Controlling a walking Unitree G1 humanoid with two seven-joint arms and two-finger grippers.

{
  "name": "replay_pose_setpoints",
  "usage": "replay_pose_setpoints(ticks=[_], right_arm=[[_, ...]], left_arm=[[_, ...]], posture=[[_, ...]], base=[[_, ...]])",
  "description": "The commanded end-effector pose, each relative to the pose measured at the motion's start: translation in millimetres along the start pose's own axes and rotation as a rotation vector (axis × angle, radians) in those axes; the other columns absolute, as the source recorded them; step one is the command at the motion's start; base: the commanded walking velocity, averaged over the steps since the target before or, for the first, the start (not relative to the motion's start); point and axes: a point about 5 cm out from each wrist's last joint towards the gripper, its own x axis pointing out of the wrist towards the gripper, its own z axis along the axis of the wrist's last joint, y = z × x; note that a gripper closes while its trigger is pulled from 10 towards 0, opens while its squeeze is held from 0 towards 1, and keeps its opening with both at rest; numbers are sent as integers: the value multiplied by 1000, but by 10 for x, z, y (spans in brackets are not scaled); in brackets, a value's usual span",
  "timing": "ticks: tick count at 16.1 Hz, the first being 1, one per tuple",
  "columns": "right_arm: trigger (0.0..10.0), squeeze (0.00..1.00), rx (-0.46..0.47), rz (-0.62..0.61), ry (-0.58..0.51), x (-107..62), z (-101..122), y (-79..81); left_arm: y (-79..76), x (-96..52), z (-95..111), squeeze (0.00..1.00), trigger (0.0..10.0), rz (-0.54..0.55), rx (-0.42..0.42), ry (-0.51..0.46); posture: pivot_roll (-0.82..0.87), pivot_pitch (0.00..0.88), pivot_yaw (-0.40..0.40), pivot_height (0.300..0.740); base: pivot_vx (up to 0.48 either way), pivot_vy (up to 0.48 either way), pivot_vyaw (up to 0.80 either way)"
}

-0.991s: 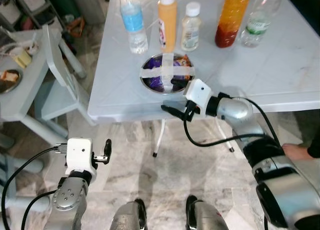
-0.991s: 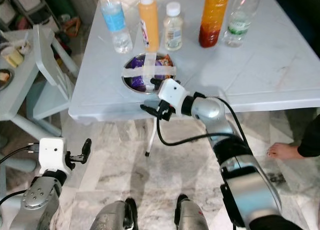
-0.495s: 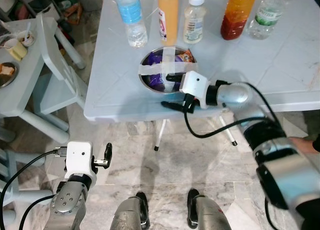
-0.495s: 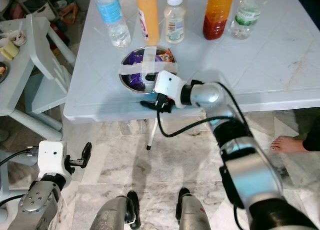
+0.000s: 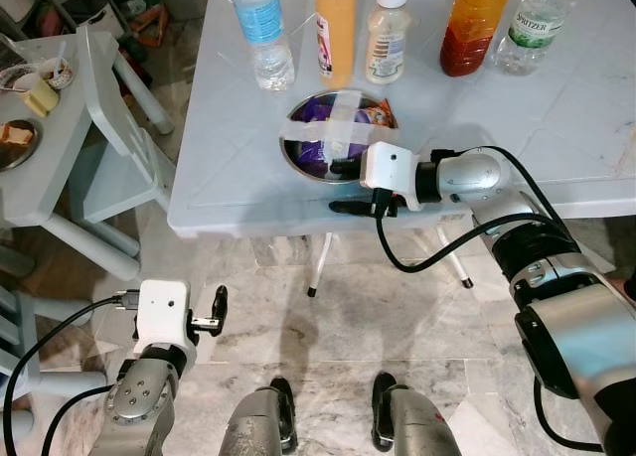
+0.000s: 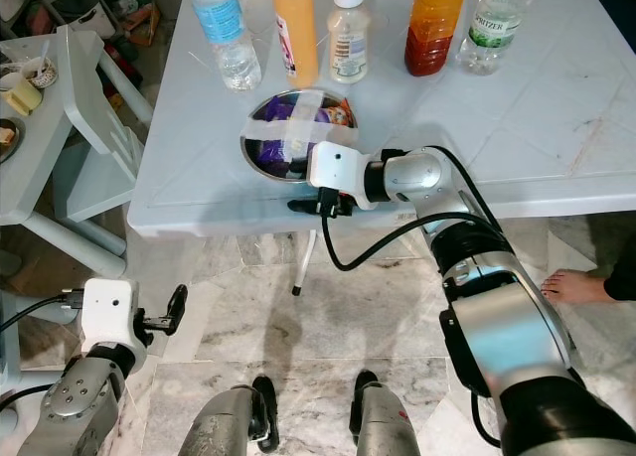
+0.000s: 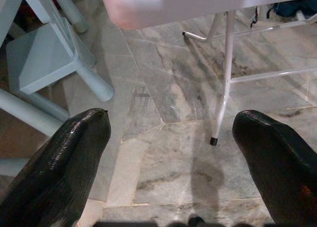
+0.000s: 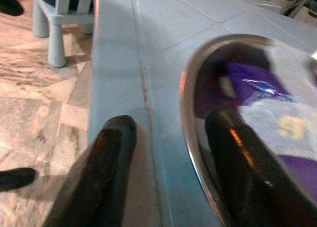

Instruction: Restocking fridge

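— Down by the floor on the near left, what is the left gripper (image 5: 217, 311) doing?

— It is hanging idle over the marble, fingers spread wide, gripping nothing.

— And further out, at the table (image 5: 556, 128)?

— The right gripper (image 5: 344, 187) is reaching along the near edge, jaws parted and straddling the rim of the steel bowl (image 5: 298, 158): one finger is sitting over the purple packets inside, the other outside on the tabletop. It is probably lining up to pinch the rim, since tape is crossing the top.

— Beyond the bowl?

— Five bottles are standing in a row along the far side, the orange sauce bottle (image 5: 333, 24) among them, waiting for the fridge
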Motion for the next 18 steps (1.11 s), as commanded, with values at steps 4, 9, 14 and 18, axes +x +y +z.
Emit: replay_pose_setpoints(ticks=[4,9,14,18], right_arm=[[0,0,16,150,129,-88,-245,199],[0,0,0,179,171,-255,-357,270],[0,0,19,170,185,-414,-447,338],[0,0,27,90,188,-464,-516,408]], left_arm=[[14,19,-53,0,10000,10,14,36],[-17,62,-58,0,10000,-1,18,42],[-45,120,-47,0,10000,-14,21,39],[-138,168,-3,0,10000,-37,-17,14]], posture=[[109,273,123,740],[102,254,125,740],[85,240,126,740],[70,224,117,740]], base=[[0,0,0],[0,0,0],[0,0,0],[0,0,0]])
